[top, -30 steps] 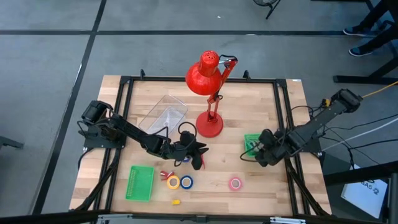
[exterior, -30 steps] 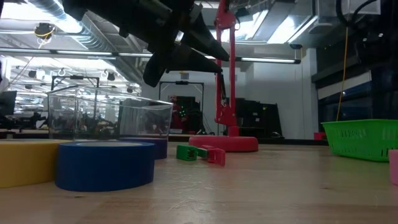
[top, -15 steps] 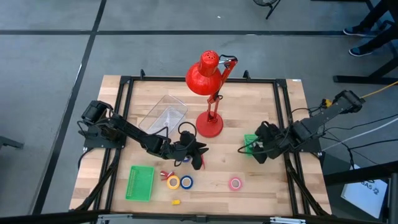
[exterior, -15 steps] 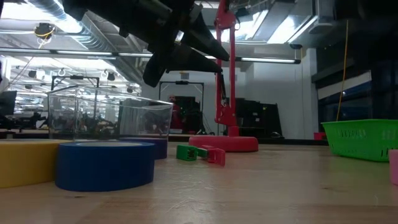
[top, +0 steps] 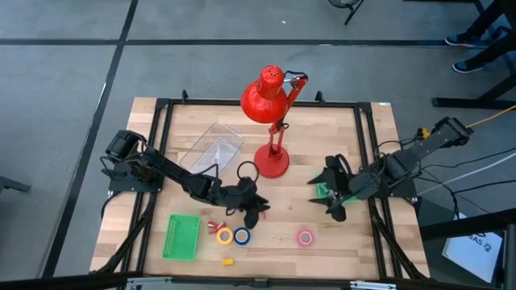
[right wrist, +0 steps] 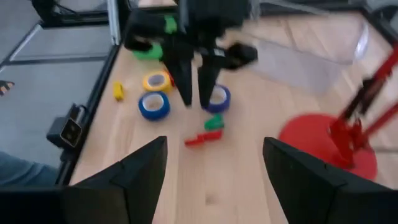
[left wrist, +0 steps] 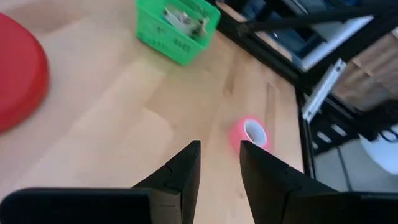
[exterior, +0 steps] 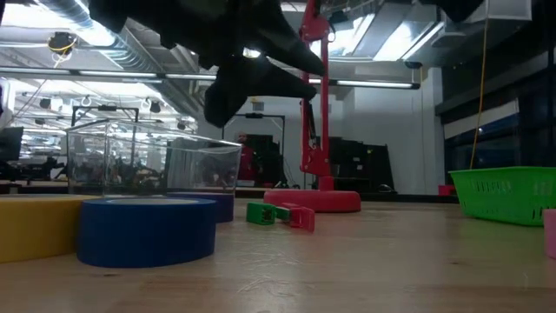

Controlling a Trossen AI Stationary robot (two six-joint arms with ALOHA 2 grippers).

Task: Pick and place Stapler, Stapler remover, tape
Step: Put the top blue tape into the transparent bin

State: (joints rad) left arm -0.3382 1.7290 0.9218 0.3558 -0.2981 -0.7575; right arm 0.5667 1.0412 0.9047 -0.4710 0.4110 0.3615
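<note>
**Both grippers in the air, nothing held, tape rolls on the wood**

Take the red lamp (top: 272, 125) as your landmark; its round base sits near the middle of the table (top: 355, 246).

Your left gripper (top: 252, 211) hangs on the front side of the lamp base, slightly towards the left arm's side. In the left wrist view its two fingers (left wrist: 180, 171) stand a narrow gap apart with only bare wood between them, so it grips nothing.

The tape lies in front of that gripper. A yellow roll (top: 225, 236) and a blue roll (top: 242, 235) sit side by side, further from the lamp than the gripper and a little to its left. A second blue roll (right wrist: 217, 97) shows in the right wrist view just behind the left gripper's fingers. The pink roll (top: 305, 237) lies apart from the others, front-right of the lamp base; in the left wrist view it sits just beyond the fingertips.

A small red and green piece (top: 214, 226), which may be the staple remover, rests on the wood below the left gripper's fingertips.

Your right gripper (top: 332, 193) is to the right of the lamp base, over the small green basket (left wrist: 177, 28). Its fingers (right wrist: 144, 171) are spread wide and empty.
</note>
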